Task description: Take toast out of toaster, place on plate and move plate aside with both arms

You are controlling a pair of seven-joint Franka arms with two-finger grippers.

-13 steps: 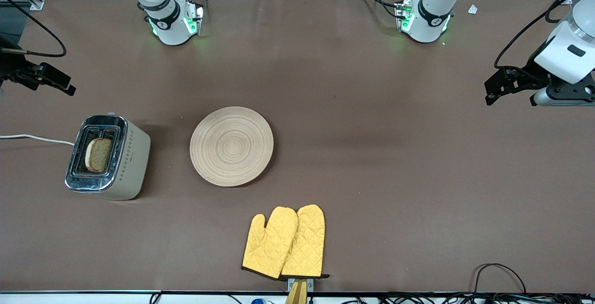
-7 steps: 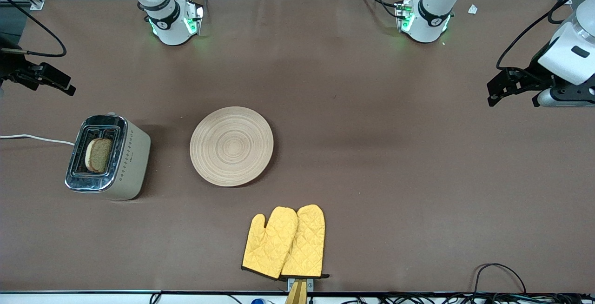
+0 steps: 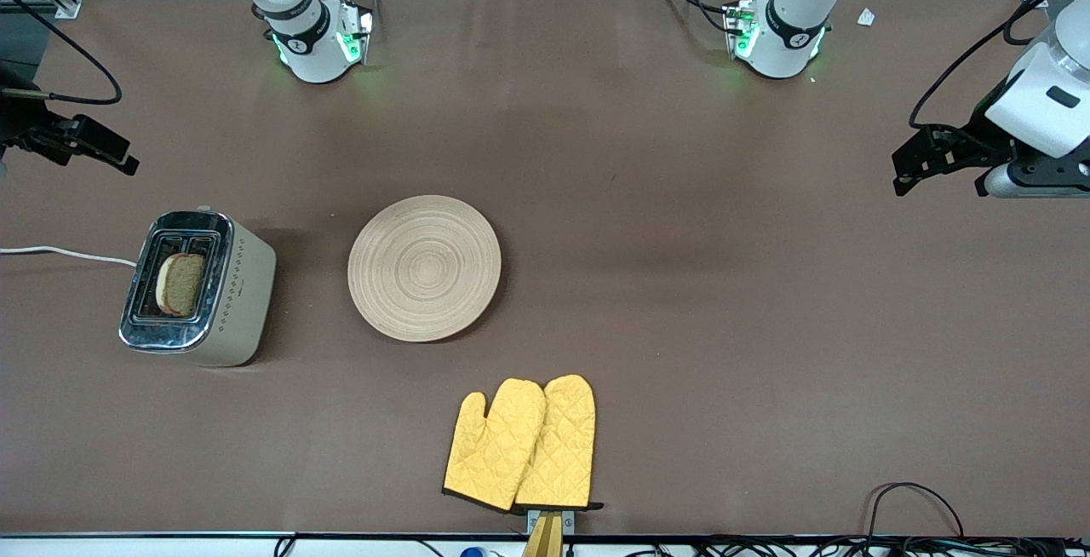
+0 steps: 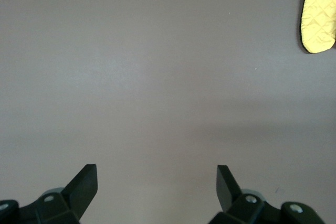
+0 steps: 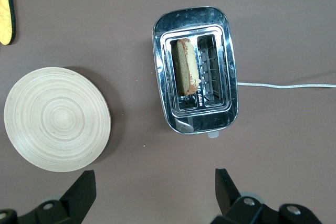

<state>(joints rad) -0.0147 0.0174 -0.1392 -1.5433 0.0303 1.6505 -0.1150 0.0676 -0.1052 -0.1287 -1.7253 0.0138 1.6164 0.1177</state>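
So the toast (image 3: 180,284) sits upright in one slot of the toaster (image 3: 241,293), below and a bit ahead of the right claw (image 5: 152,182), which hangs wide open and empty. I'd drop it straight down and pinch the slice's flat faces gently, since the crumb looks soft and grainy under a darker crust. The toaster's chrome top is shiny, its sides cream. The round, ring-grooved wooden plate (image 3: 424,267) lies just beside it. The left claw (image 4: 156,178) waits over bare brown desk (image 3: 724,327), also spread open, yellow quilted mitts (image 3: 521,443) well off.
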